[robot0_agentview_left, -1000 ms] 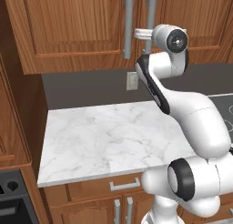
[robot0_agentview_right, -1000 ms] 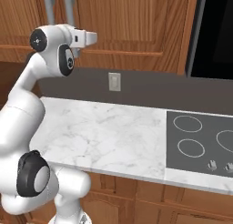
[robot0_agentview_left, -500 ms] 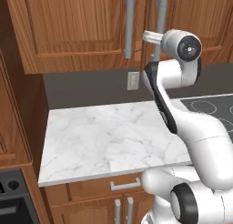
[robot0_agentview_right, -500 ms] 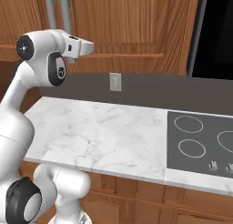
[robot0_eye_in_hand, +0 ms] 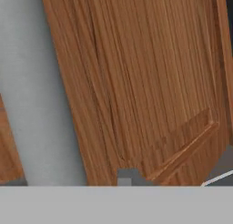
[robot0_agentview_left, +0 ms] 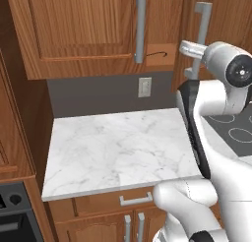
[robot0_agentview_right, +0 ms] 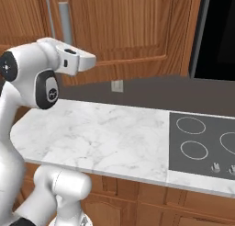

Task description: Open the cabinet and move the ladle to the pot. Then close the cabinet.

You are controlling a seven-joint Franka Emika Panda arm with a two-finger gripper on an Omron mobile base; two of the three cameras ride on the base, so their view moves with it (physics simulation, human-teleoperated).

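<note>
The jaws [robot0_agentview_left: 189, 48] sit at the right door's bar handle [robot0_agentview_left: 202, 33], apparently clasping it, though contact is hidden. That cabinet [robot0_agentview_left: 93, 29] door stands partly swung out (opening underway); ladle transfer and closing remain, above the marble surface [robot0_agentview_left: 118, 150].

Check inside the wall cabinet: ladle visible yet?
Can't be told for sure. The cabinet's right door is swung partly out, its bar handle at the end effector. In the gap a thin dark curved line shows; what it is can't be told. The doors cover the rest.
</note>
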